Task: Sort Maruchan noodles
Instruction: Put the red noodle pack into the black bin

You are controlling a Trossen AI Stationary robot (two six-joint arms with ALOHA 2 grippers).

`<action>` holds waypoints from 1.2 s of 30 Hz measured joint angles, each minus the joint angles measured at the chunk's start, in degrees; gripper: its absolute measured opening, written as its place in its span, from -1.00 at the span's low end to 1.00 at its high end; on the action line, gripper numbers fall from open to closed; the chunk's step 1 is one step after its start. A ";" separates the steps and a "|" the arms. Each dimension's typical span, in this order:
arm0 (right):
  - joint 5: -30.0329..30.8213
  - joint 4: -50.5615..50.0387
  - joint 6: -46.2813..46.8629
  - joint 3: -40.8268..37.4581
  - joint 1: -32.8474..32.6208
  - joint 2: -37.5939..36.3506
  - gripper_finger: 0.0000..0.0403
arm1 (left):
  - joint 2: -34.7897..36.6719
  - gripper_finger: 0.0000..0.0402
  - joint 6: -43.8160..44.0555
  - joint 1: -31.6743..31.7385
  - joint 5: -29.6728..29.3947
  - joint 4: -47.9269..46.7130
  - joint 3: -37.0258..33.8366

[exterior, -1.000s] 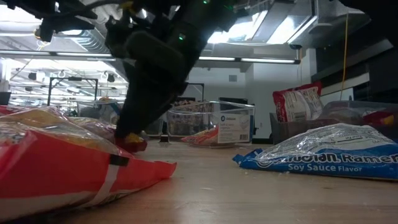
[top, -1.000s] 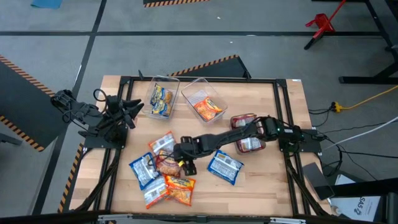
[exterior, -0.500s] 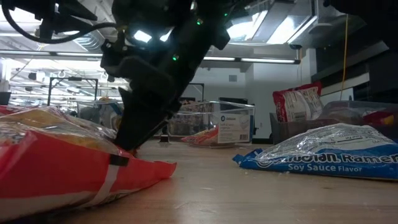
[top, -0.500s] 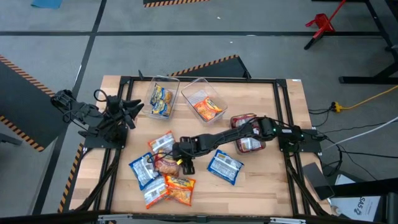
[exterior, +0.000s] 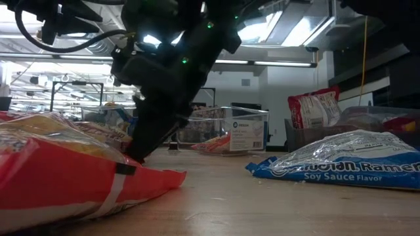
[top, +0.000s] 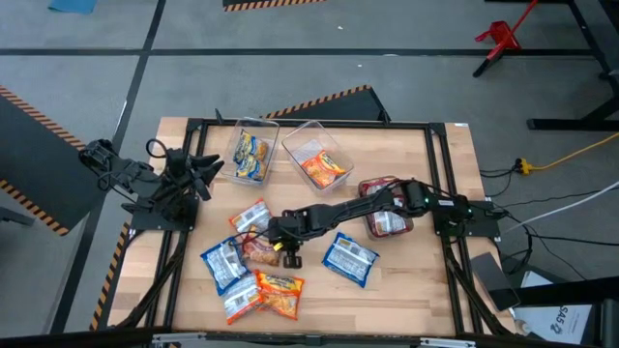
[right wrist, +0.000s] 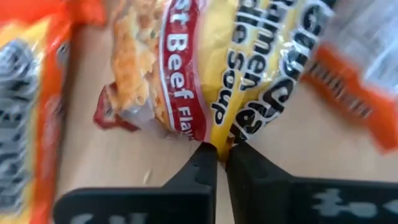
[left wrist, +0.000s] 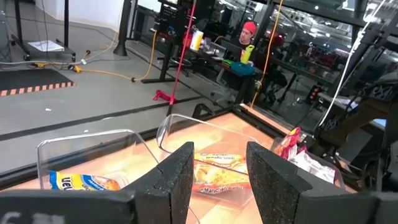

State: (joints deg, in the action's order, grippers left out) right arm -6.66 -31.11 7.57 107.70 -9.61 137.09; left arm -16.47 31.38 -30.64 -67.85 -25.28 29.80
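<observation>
1. The red-brown beef packet (right wrist: 180,74) lies near the middle of the desk (top: 406,290), its edge pinched between the nearly closed fingers of the right claw (top: 283,253); its wrapper reads "Beef Flavor" and "Ramen Noodle Soup".
2. Around it lie five loose packets: one blue-and-white packet (top: 252,218) just behind it, one blue-and-white packet (top: 222,263) on its left, two orange packets (top: 280,294) in front, touching each other, and a lone blue packet (top: 349,259) to its right, marked "Ramen" and "Soy Sauce Flavor" in the low view.
3. Two clear bins stand side by side at the far edge: the left bin (top: 241,134) holds two blue-and-yellow packets (top: 251,155), the right bin (top: 308,132) an orange packet (top: 324,168).
4. A grey bin (top: 366,186) under the right arm holds red-brown packets (top: 390,224); their count cannot be told.
5. The left claw (left wrist: 217,168) waits at the desk's left edge, its fingers parted and empty, facing the clear bins.
</observation>
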 joint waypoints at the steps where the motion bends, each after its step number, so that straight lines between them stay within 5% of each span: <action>1: -0.87 -0.97 0.07 -0.07 0.00 -0.34 -0.98 | 0.00 -0.30 0.00 0.01 0.00 0.02 0.00; 9: -5.59 -9.40 -0.23 -0.20 0.35 -7.54 -0.99 | 0.00 -0.30 -0.02 -0.01 0.00 -0.04 0.00; 18: 1.13 -24.00 4.74 -0.13 0.24 -15.76 -1.00 | 0.00 -0.30 0.07 -0.01 0.00 0.04 0.00; 26: 10.11 -40.53 19.07 -0.15 -1.44 -25.91 -1.00 | 0.00 -0.30 1.07 0.01 0.00 0.05 0.00; 36: 23.54 -58.83 48.36 -4.63 -9.14 -41.27 -1.00 | -0.02 -0.30 1.11 -0.01 -0.44 0.03 0.00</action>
State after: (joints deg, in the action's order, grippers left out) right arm 16.88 -89.95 55.92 103.07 -18.75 95.83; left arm -16.49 32.49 -30.65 -68.29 -25.24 29.80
